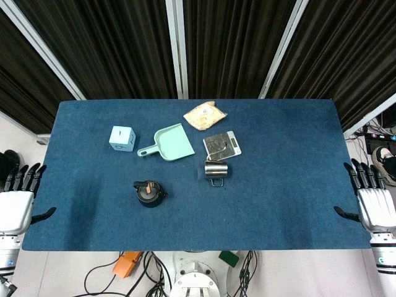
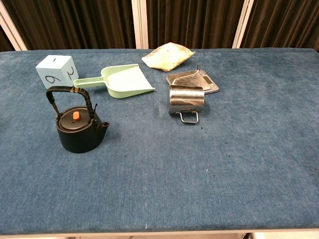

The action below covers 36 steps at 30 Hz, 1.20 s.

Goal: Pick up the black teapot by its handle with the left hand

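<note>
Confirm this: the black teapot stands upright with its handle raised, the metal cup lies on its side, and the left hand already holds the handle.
Wrong on the hand. The chest view shows the black teapot with its handle untouched; the head view shows the left hand off the table's edge, holding nothing.

Bright, even overhead light, both views sharp, with soft short shadows and glare on the steel cup (image 2: 186, 99).
</note>
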### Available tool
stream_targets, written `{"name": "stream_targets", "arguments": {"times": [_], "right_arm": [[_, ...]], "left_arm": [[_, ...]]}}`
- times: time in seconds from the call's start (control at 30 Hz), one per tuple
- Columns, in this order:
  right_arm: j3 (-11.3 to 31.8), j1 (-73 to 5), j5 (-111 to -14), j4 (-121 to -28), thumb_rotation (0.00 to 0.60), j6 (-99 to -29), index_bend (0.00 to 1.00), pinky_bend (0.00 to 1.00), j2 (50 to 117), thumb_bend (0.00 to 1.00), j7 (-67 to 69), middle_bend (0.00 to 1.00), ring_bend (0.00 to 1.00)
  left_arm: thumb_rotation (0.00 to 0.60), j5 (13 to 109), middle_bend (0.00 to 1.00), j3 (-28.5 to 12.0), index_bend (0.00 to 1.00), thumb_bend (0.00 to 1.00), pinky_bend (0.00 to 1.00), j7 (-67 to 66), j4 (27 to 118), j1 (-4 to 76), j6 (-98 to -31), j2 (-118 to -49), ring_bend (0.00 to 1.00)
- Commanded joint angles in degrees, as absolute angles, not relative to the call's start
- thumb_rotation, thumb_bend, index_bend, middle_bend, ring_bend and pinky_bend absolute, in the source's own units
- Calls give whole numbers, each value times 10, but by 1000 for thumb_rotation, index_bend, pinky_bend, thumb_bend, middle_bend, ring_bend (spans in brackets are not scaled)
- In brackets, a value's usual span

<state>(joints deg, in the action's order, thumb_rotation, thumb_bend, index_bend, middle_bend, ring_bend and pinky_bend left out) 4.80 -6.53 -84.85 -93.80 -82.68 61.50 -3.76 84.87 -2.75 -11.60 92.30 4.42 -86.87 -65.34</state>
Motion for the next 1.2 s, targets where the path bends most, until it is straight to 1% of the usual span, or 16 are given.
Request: {"name": "stream_targets", "arguments": {"times": [0.03,0.17,0.3,0.43,0.57,0.7,0.83,0.97,1.1,1.2], "right_arm": [[48,-67,-848,-937,600,-824,0,0,616,44,-36,25,0],[48,-67,-848,-934,600,-823,0,0,616,43,-30,25,0],[48,-61,-852,-930,600,-837,0,0,611,43,-19,25,0],[50,-54,-857,-927,600,-854,0,0,605,43,-10,25,0],[51,-51,-860,-928,600,-863,0,0,600,43,-5,25,0],[50,-49,-865,-929,600,-867,0,0,599,44,1,25,0],[49,-50,-868,-931,600,-865,0,0,596,43,0,23,0],[49,-50,-869,-937,600,-865,0,0,592,43,-4,21,0],[48,-50,-866,-940,600,-860,0,0,589,43,-5,21,0],[48,-50,-865,-941,600,-859,0,0,587,43,-5,21,0]], "left_arm": [[600,848,61,-26,49,81,0,-116,923,45,-866,-654,35],[600,853,61,-24,49,81,0,-118,925,45,-867,-656,36],[600,865,61,-26,49,81,0,-122,935,50,-868,-654,36],[600,881,72,-34,61,81,0,-132,963,75,-848,-643,43],[600,894,135,-47,111,81,0,-149,1005,118,-800,-632,94],[600,892,175,-64,153,81,0,-177,1044,178,-724,-633,143],[600,859,207,-83,182,80,0,-228,1064,231,-654,-650,173],[600,788,258,-97,210,81,0,-306,1075,274,-599,-685,214],[600,728,288,-102,238,81,0,-365,1080,301,-583,-722,246],[600,684,326,-97,264,81,0,-408,1081,316,-581,-743,294]]}}
